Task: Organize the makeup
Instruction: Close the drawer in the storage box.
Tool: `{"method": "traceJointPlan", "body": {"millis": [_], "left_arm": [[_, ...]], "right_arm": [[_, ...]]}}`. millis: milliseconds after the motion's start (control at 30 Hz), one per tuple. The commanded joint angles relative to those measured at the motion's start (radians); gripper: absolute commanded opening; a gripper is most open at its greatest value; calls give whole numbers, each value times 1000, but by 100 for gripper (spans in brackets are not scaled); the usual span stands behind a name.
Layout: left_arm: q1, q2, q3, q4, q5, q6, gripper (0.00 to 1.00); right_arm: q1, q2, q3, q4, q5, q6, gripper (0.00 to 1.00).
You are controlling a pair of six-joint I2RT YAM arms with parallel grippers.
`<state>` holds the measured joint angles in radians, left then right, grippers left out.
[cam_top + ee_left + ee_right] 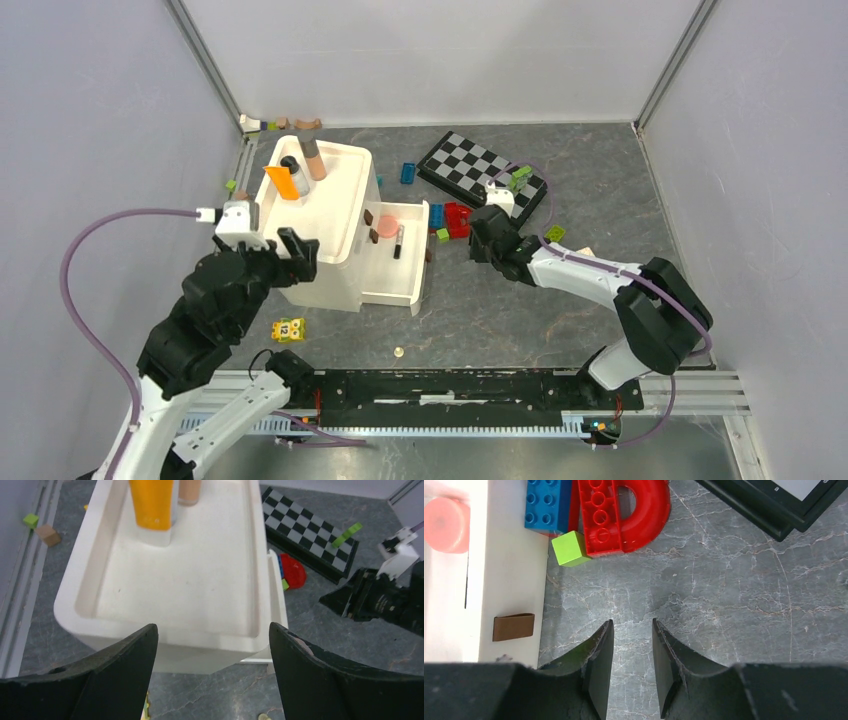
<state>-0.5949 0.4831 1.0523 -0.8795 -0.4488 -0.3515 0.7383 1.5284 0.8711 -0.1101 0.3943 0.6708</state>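
A white organizer box [335, 215] holds an orange tube [284, 182], a dark-capped bottle [293, 170] and a peach tube [315, 160] standing at the far end of its top tray [175, 580]. Its pulled-out drawer [412, 285] holds a pink disc [386, 224] and a black pencil [399, 241]. My left gripper [214, 640] hovers open at the tray's near edge, nothing between its fingers; the orange tube [151, 502] stands beyond. My right gripper [633, 625] is over bare table right of the drawer [504, 570], narrowly open and empty. The pink disc [445, 524] shows at far left.
Red [624, 515] and blue [548, 505] toy bricks and a green cube [570, 549] lie just right of the drawer. A checkerboard [482, 172] sits behind them. A yellow brick [289, 330] and a coin [399, 352] lie near the front. Small items line the back wall [280, 124].
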Motion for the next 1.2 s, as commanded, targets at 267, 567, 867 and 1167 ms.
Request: {"method": "traceJointPlan", "body": {"millis": [267, 567, 867, 1167], "left_arm": [[5, 416, 179, 97, 225, 91, 87], [5, 544, 188, 120, 236, 105, 86], [4, 570, 152, 152, 279, 105, 86], [5, 576, 131, 173, 315, 115, 85]], "right_arm": [[-67, 25, -8, 68, -197, -58, 40], [-76, 116, -6, 144, -308, -33, 40], [-59, 175, 9, 254, -418, 47, 40], [4, 271, 115, 299, -460, 112, 40]]}}
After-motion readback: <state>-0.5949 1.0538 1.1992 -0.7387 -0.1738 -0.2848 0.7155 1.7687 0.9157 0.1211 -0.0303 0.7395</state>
